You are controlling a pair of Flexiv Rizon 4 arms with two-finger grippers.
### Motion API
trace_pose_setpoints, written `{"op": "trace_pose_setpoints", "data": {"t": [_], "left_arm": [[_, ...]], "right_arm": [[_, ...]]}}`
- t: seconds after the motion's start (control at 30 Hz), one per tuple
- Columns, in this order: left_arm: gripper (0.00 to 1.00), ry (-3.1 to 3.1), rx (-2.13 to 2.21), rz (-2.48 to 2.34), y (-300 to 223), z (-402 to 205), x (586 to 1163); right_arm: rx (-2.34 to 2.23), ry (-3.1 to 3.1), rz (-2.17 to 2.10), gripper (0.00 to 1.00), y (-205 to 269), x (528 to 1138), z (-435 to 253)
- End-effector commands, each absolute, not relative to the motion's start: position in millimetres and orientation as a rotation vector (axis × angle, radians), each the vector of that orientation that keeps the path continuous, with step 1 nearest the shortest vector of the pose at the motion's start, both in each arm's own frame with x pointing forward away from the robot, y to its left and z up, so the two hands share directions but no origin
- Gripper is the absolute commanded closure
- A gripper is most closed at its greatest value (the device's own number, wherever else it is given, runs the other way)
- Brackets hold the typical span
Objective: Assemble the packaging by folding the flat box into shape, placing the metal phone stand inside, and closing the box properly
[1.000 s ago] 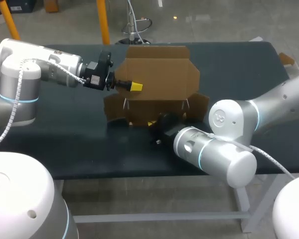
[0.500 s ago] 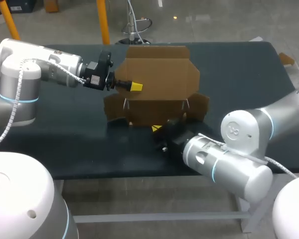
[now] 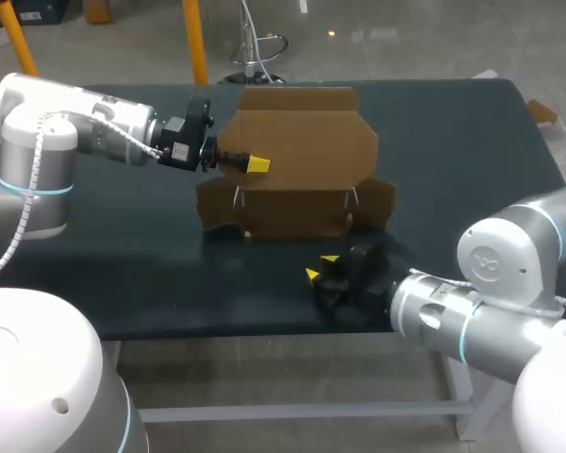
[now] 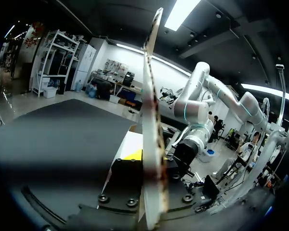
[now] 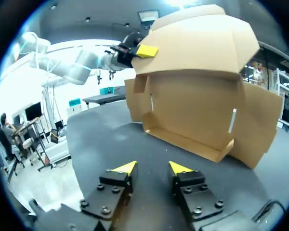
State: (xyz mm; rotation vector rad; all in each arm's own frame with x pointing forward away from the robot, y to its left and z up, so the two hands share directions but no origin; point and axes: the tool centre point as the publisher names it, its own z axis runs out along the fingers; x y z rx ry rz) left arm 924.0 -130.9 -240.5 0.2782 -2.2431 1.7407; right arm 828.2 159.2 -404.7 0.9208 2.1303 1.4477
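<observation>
Since the earlier frames the right gripper (image 3: 321, 266) has drawn back from the cardboard box (image 3: 302, 160) toward the near edge of the bench (image 3: 123, 274). It now sits apart from the box's low front wall, its yellow-tipped fingers spread with nothing between them. The cardboard box stands half-folded at mid-bench, where it was, with its tall back panel upright. The left gripper (image 3: 257, 165) still pinches that panel near its left edge, with the cardboard clamped between its fingers.
</observation>
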Motion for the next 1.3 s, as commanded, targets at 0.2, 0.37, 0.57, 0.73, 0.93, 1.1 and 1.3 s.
{"op": "trace_pose_setpoints", "data": {"t": [0.2, 0.37, 0.57, 0.73, 0.93, 1.1, 1.3], "left_arm": [[1.00, -2.242, 0.274, 1.735, -131.4, -243.0, 925.1], [1.00, -2.242, 0.274, 1.735, -131.4, -243.0, 925.1], [1.00, -2.242, 0.274, 1.735, -131.4, -243.0, 925.1], [1.00, -2.242, 0.274, 1.735, -131.4, -243.0, 925.1], [1.00, -2.242, 0.274, 1.735, -131.4, -243.0, 925.1], [1.00, -2.242, 0.274, 1.735, -131.4, -243.0, 925.1], [1.00, -2.242, 0.274, 1.735, -131.4, -243.0, 925.1]], "right_arm": [[0.860, 2.169, 1.456, 0.29, 106.1, 795.2, -386.0], [0.823, 2.176, 1.468, 0.10, 88.8, 785.8, -380.7], [0.756, 2.206, 1.475, 0.00, 67.8, 779.3, -373.6], [0.731, 2.213, 1.481, 0.00, 49.5, 777.0, -368.0], [0.731, 2.216, 1.464, 0.00, 26.6, 775.6, -364.5], [0.742, 2.215, 1.431, 0.00, 8.9, 777.1, -363.6], [0.728, 2.214, 1.402, 0.00, -11.0, 789.3, -364.0]]}}
